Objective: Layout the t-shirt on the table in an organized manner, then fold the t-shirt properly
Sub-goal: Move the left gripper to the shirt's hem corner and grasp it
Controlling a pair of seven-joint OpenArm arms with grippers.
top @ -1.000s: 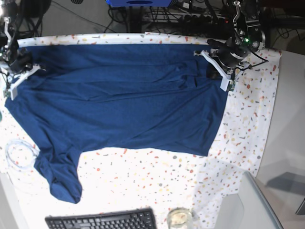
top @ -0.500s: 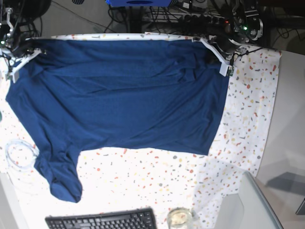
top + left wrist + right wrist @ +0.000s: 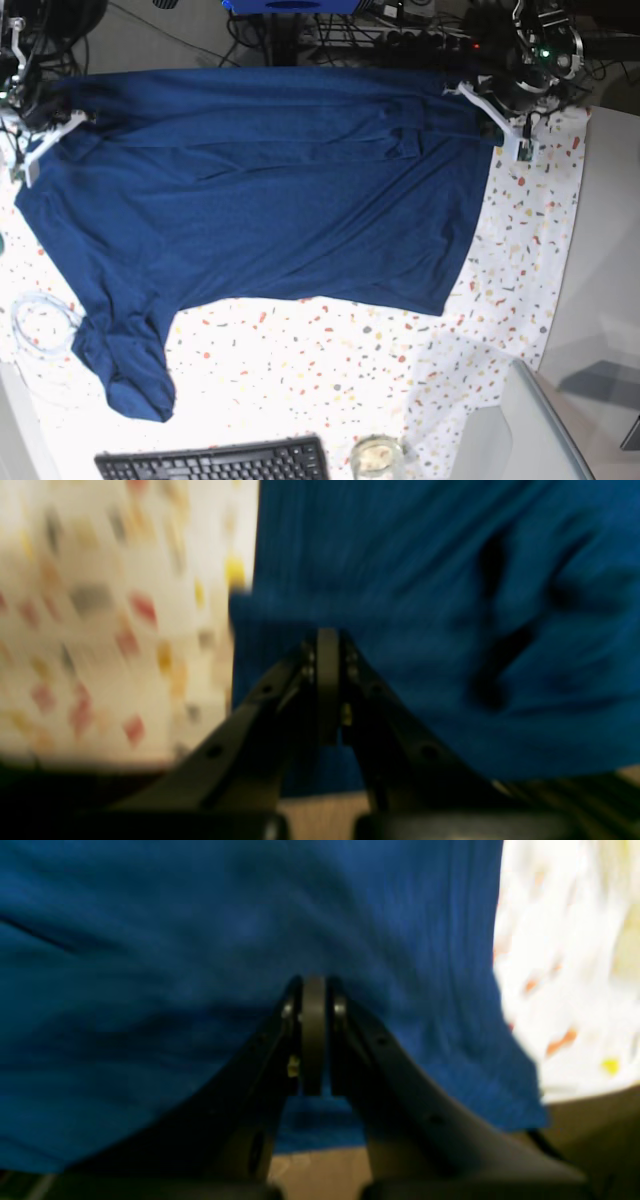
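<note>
Base view: t-shirt (image 3: pixel 270 200) flat across table (image 3: pixel 520 260).

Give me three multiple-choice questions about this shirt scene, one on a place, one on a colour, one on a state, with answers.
1. Where is the keyboard in the base view?
A. bottom edge
B. top right
C. on the shirt

2. What colour is the t-shirt?
A. red
B. navy blue
C. white

3. How is the left gripper?
A. wide open, empty
B. shut on the t-shirt
C. holding the keyboard

Answers: 1 A, it lies below the shirt at the frame's bottom. 2 B, plain dark blue fabric. 3 B, its jaws meet, pinching cloth in the left wrist view.
</note>
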